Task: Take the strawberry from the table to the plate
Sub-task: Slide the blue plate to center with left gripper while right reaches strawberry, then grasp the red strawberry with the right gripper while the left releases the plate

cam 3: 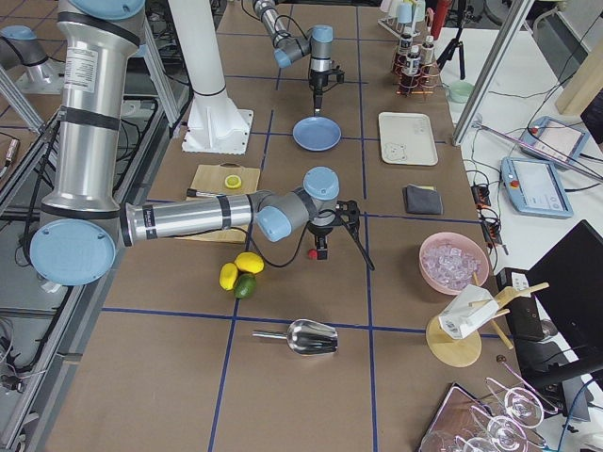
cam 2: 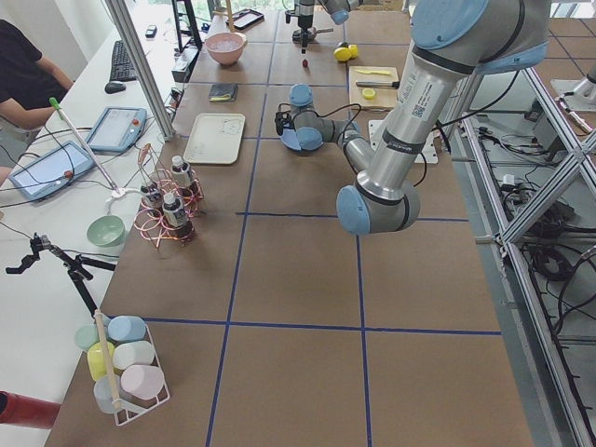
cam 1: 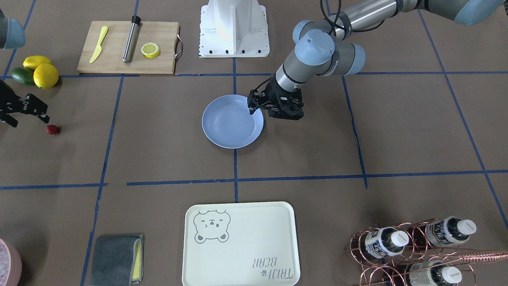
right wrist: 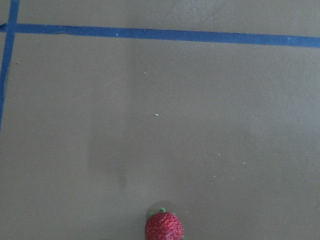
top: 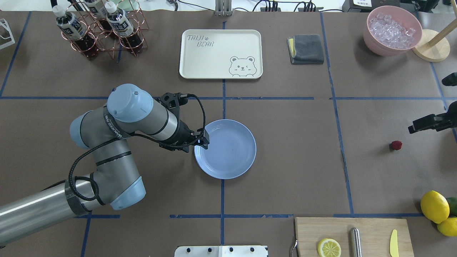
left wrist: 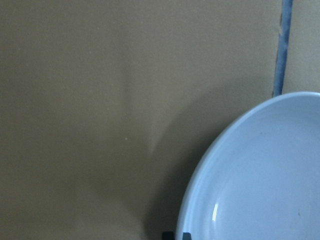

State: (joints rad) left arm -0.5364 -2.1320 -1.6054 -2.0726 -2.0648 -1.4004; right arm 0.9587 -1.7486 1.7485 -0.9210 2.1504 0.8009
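Strawberry: The little red strawberry [top: 396, 145] lies on the brown table [top: 292, 167], far out on the right side in the overhead view. It is well apart from the plate. In the right wrist view it sits at the very bottom edge, in the middle.
Plate: The round pale-blue plate [top: 235, 157] lies flat near the middle of the table, on top of a blue tape line.
Left gripper: The left gripper [top: 204, 140] points down at the left rim of the plate. In the left wrist view two small dark tips show at the bottom, right by the rim. I cannot tell if the jaws are open, closed or pinching the rim.
Right gripper: The right gripper [top: 416, 126] hangs over the table near the strawberry, a bit to its far side. It does not touch the berry. Its jaws are open.
Far side: A cream tray [top: 220, 39] with a bear drawing lies here. A grey cloth [top: 307, 49] and a pink bowl of ice [top: 392, 30] are to its right. A wire rack with bottles [top: 103, 32] is to its left.
Near side: A wooden board [top: 371, 232] holds a lemon half [top: 329, 247], a metal rod [top: 355, 242] and a yellow knife [top: 393, 243]. Two whole lemons [top: 434, 206] and a green avocado [top: 452, 205] sit together at the right edge.
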